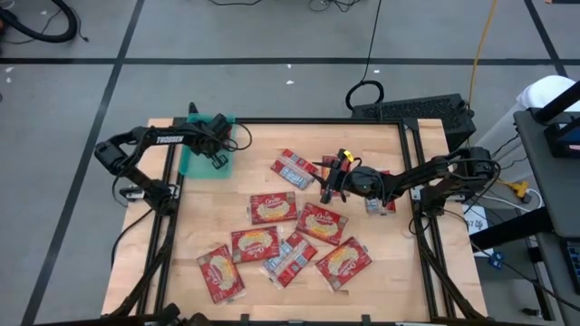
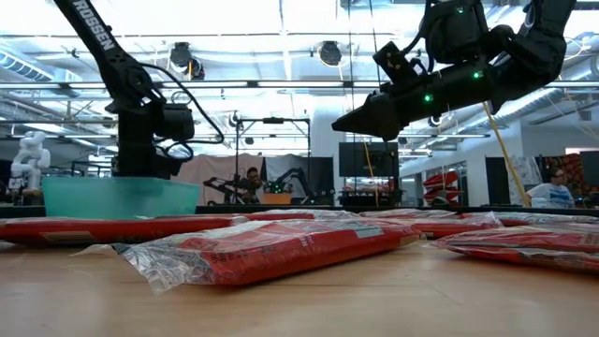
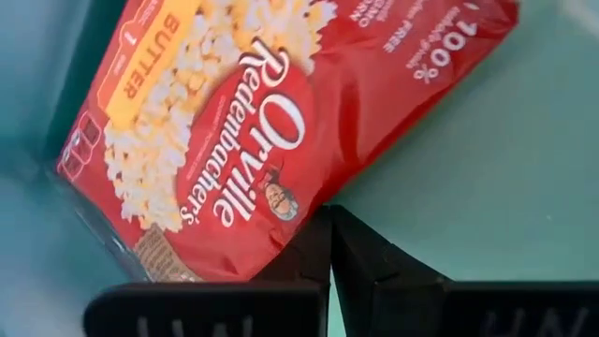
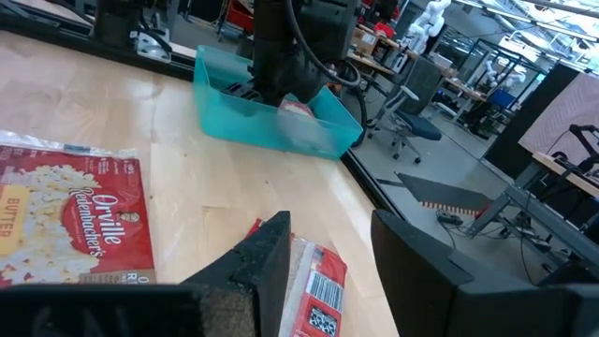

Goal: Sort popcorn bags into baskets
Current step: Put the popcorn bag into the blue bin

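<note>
My left gripper [image 1: 219, 156] reaches down into the teal tray [image 1: 193, 165] at the table's far left and is shut at the edge of a red popcorn bag [image 3: 243, 140] lying picture-side up inside it. My right gripper [image 1: 326, 186] is open and hovers above the table's middle [image 2: 342, 124]. Just below and ahead of its fingers [image 4: 328, 253] lies a bag showing its silvery barcode face [image 4: 316, 285]. Another red bag [image 4: 75, 220] lies beside that one. Several more bags [image 1: 272, 208] lie flat across the near half of the table. My left gripper pinches the popcorn bag at its long edge [image 3: 304, 225], toward one corner, between the two shut fingertips. The bag lies slanted inside the tray, over the teal floor [image 3: 468, 168]. Whether it rests fully on the floor, I cannot tell.
The tray stands at the table's far left corner [image 2: 122, 197]. A bag [image 1: 294, 167] lies at the far middle and another sits partly under the right arm [image 1: 377, 205]. Bare wood shows between the tray and the bags [image 1: 217, 204]. A black frame [image 1: 412, 163] edges the table. People show in the room behind.
</note>
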You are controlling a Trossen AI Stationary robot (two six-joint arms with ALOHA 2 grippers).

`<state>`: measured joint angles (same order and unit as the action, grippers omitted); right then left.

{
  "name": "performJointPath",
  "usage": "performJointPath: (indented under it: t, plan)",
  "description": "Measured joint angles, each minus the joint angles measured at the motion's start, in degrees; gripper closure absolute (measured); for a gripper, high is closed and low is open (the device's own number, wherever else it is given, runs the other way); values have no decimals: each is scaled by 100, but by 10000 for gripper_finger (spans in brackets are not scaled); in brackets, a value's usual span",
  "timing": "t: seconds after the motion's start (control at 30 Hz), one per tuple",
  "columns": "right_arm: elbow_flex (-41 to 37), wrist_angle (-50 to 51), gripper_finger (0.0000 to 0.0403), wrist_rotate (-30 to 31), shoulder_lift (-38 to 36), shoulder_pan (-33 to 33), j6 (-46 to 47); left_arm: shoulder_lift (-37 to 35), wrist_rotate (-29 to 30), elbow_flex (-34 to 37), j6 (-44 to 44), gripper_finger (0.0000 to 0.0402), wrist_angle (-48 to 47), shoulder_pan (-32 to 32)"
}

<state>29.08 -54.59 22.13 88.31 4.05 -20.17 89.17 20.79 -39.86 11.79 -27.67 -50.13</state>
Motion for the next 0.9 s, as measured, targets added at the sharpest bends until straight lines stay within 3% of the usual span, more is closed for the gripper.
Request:
performJointPath:
  t: [0.13,0.33,0.63,0.77,0.9]
  plan:
    - [0,0,259,-2,0,-43,144,-82,439,-142,-183,398,-387,147]
    - [0,50,259,7,0,-161,629,-905,1029,-280,-316,396,-218,498]
    - [0,135,259,14,0,-333,1244,-1902,1025,-196,-334,395,-317,599]
    - [31,293,259,17,0,-391,1474,-2071,148,-194,-356,394,-293,624]
    - [429,1696,259,31,0,-378,1887,-2227,-818,-194,-486,394,64,848]
